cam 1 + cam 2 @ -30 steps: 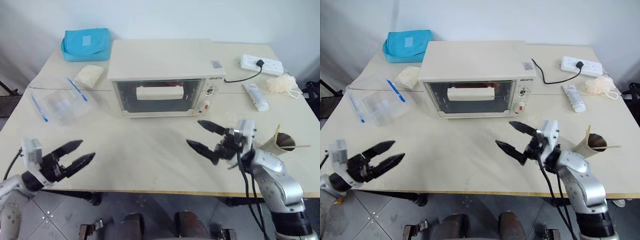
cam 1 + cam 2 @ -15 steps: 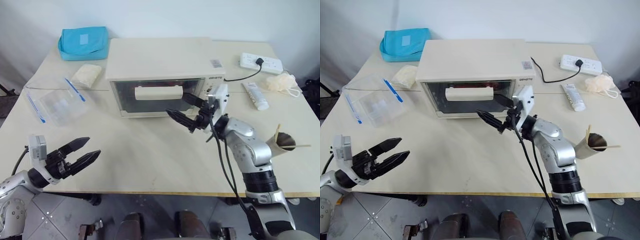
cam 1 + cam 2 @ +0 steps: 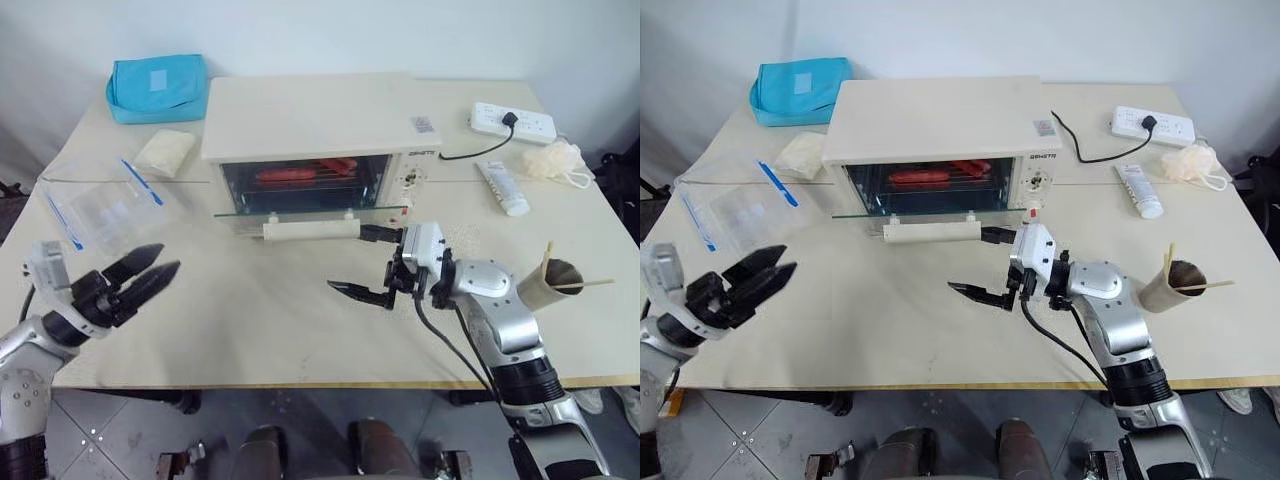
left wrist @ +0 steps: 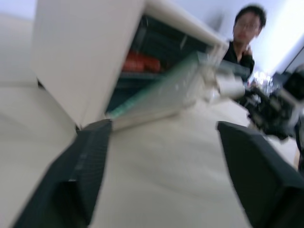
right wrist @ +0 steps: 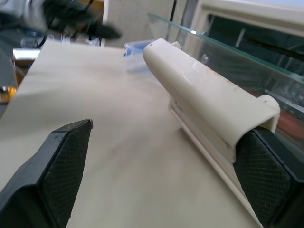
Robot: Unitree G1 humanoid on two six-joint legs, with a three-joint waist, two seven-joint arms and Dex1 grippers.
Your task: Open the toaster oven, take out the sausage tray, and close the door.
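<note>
The cream-white toaster oven stands mid-table. Its glass door hangs partly open, at a slant, with the bar handle toward me. Inside, the sausage tray shows red sausages on a rack. My right gripper is open in front of the door, pointing left. One of its fingers lies at the handle's right end, the other over bare table. My left gripper hovers open and empty off the oven's front left corner. From the left wrist, the oven's side and the tilted door are seen.
A clear plastic box with blue clips, a white packet and a blue pouch lie left of the oven. On the right are a power strip, a tube, a mesh sponge and a paper cup. A person is beyond the table.
The door was shut and now hangs open. My right gripper reached the handle, then came down and toward me. My left gripper rose a little. The camera shifted slightly.
</note>
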